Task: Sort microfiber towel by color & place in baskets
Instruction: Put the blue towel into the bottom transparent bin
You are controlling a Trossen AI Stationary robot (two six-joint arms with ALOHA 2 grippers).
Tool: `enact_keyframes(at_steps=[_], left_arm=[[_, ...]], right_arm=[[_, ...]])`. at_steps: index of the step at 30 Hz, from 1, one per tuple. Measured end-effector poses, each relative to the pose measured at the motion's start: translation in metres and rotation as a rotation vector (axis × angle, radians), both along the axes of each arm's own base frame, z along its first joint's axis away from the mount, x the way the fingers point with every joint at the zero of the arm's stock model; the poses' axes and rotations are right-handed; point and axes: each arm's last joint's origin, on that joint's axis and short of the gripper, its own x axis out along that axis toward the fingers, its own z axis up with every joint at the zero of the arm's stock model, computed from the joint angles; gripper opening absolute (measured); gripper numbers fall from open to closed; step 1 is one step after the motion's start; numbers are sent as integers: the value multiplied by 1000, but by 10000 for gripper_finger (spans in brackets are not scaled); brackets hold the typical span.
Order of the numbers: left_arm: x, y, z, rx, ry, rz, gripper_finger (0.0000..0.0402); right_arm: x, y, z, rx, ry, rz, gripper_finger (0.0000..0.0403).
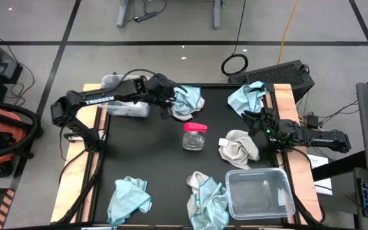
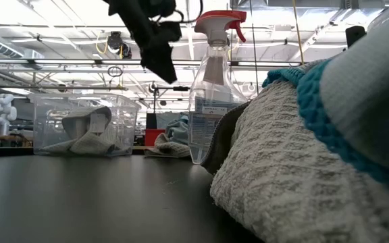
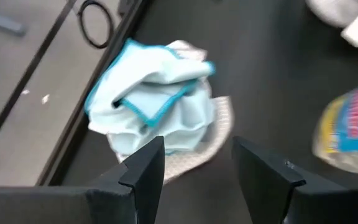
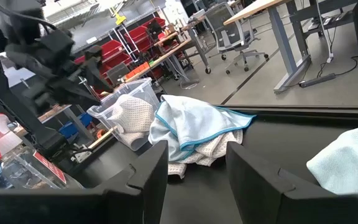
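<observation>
Filling the middle of the high view, the black table (image 1: 152, 166) carries two clear plastic bins with rounded corners. The near-right basket (image 1: 260, 191) looks bare inside, while the far-left basket (image 1: 125, 102), partly under the left arm, holds a whitish-grey waffle-weave towel (image 2: 90, 131). Loose cloths lie crumpled about: a light blue towel (image 1: 128, 198) at the near left, a blue-and-grey heap (image 1: 207, 199) touching the near basket's side, a grey towel with a white tag (image 1: 238, 148) mid-right, a blue one (image 1: 248, 96) at the far right corner, and a blue cloth with teal stitched edging on a grey one (image 3: 157, 102) far centre. The left gripper (image 3: 194, 168) hovers over that pile, jaws spread and holding nothing. The right gripper (image 4: 194, 168) waits at the right edge, jaws likewise apart. A clear spray bottle with a pink-red top (image 1: 194, 135) stands mid-table.
</observation>
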Motion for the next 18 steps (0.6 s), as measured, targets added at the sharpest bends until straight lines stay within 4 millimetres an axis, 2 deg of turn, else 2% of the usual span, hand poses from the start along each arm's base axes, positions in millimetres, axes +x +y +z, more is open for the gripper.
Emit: enact_keyframes(at_steps=[4,8,12,18], left_arm=[[10,11,-13,25,11,40,192],[18,25,-25,16,-9,89,192],[21,40,-37,6,-9,135,192],[25,59,-57,-55,-6,149,192]], right_arm=[[0,0,0,18,-14,-1,153],[0,0,0,119,-90,-7,153],[0,0,0,223,-168,-10,153],[0,0,0,272,-205,-14,153]])
